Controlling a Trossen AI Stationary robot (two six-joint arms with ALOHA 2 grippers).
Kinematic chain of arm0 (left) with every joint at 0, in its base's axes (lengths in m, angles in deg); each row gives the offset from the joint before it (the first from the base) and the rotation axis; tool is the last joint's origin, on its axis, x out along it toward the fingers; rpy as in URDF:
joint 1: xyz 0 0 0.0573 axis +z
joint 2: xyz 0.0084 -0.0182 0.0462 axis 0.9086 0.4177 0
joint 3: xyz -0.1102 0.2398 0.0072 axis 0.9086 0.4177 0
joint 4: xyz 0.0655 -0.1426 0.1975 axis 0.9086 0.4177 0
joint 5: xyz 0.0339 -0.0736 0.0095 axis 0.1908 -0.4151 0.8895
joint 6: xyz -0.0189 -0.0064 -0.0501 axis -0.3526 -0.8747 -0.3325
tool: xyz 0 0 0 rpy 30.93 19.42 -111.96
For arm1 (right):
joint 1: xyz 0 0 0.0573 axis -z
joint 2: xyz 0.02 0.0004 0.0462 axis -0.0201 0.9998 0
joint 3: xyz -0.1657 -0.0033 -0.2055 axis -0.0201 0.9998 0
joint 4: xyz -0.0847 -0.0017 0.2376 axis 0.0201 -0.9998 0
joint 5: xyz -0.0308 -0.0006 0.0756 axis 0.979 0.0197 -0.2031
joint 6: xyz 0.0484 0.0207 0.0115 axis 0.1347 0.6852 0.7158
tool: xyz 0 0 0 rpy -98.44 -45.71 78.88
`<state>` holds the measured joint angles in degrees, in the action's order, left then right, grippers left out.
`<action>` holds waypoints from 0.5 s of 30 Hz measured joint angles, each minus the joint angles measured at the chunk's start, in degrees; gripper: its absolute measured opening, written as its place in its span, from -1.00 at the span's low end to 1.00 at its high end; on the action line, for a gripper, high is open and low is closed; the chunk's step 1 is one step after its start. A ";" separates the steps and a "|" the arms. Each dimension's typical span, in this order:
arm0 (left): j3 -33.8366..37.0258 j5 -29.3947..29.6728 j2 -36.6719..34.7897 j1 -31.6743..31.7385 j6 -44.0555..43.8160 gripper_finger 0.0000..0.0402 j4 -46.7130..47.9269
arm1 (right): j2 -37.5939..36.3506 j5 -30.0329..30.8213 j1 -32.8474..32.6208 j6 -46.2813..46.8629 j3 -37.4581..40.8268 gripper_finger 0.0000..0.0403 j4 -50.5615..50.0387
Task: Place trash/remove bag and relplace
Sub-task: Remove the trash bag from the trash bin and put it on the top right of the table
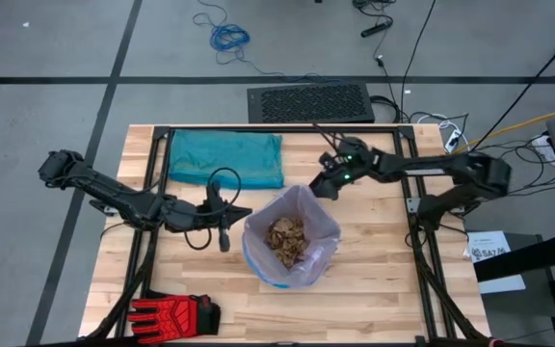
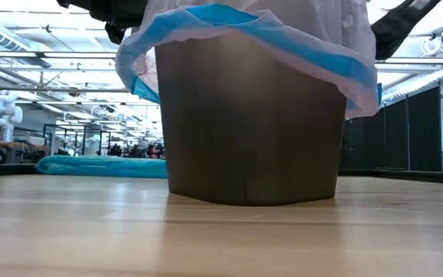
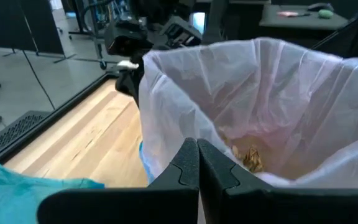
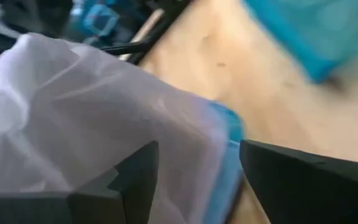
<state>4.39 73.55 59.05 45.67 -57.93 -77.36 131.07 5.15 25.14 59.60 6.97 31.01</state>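
Note:
A brown bin stands mid-table, lined with the pale lilac bag, whose blue rim folds over the bin's top. Tan paper trash lies at the bag's bottom. My left gripper is shut, level, at the bag's left rim. My right gripper is open at the bag's far rim; in the right wrist view a raised part of the bag's rim stands between the fingers of my right gripper. The folded teal-green replacement bag lies flat at the far left. My left gripper points its shut fingertips level at the bag's left rim; I cannot tell whether they touch it. My right gripper has a finger on either side of the bag's far rim; I cannot tell whether either finger touches the plastic.
A red-and-black glove lies at the near left corner. A black frame runs along the table's far edge and down both sides. Bare wood shows near and right of the bin.

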 joint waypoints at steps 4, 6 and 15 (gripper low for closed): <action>0.00 0.00 0.00 0.00 -1.12 -1.00 1.22 | 8.46 -8.29 0.00 5.39 0.00 0.05 14.87; 0.00 -0.02 0.00 -0.02 -1.14 -1.00 1.50 | 11.97 -11.47 -0.02 7.96 0.00 -0.01 20.89; 0.00 -0.02 0.00 -0.02 -1.13 -1.00 1.46 | 19.12 -11.92 -4.37 11.12 0.00 -0.81 31.27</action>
<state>4.39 73.53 59.05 45.65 -59.06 -75.90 150.19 -6.77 20.78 70.73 6.97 62.27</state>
